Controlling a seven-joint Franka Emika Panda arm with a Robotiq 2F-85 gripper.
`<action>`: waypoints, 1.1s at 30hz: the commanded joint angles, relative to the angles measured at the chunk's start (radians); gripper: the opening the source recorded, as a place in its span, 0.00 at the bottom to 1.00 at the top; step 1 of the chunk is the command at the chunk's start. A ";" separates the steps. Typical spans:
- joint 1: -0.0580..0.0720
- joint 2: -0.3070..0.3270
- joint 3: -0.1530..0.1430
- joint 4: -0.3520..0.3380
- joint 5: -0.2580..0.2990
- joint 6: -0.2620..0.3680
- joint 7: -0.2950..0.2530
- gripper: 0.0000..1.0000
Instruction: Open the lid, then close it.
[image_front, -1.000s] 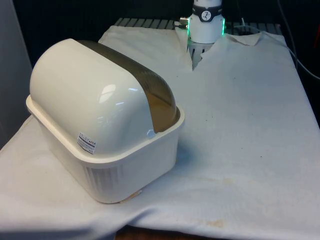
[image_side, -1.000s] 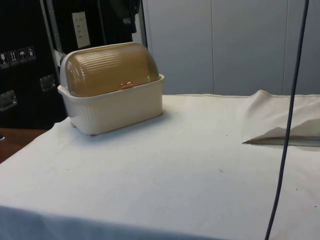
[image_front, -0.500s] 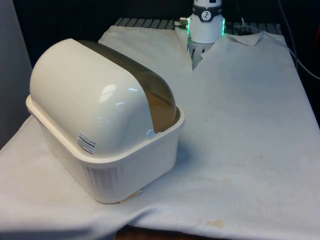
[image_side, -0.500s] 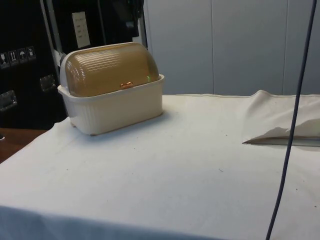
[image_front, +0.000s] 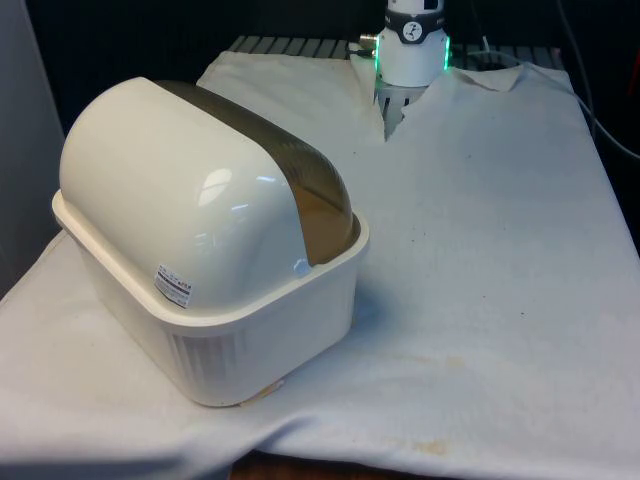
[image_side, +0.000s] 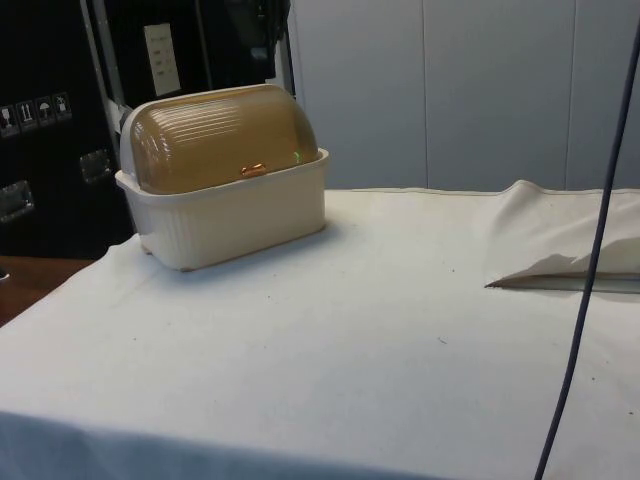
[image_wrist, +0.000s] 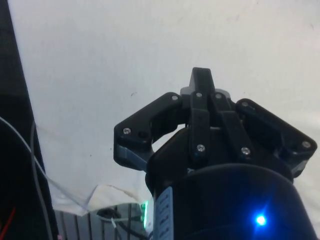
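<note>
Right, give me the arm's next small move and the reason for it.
Probably carry the gripper over to the bread box and line it up with the small handle on the amber lid. The lid sits fully down, and the gripper hangs above bare white cloth, away from the box.

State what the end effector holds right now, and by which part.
Nothing. The end effector is shut on itself above bare white cloth, away from the bread box, whose lid is down.

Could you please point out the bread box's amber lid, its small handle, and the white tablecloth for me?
amber lid (image_side: 215, 135), side view, on the ribbed curved front.
handle (image_side: 254, 171), side view, on the small copper-coloured tab at the lid's lower edge.
tablecloth (image_front: 490, 250), front view, on a bare stretch beside the bread box.
</note>
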 joint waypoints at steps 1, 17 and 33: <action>0.000 -0.005 0.000 -0.010 0.000 0.012 0.000 0.00; -0.001 -0.083 0.004 -0.173 -0.020 0.219 0.006 0.00; -0.004 -0.082 0.000 -0.279 -0.007 0.403 0.015 0.00</action>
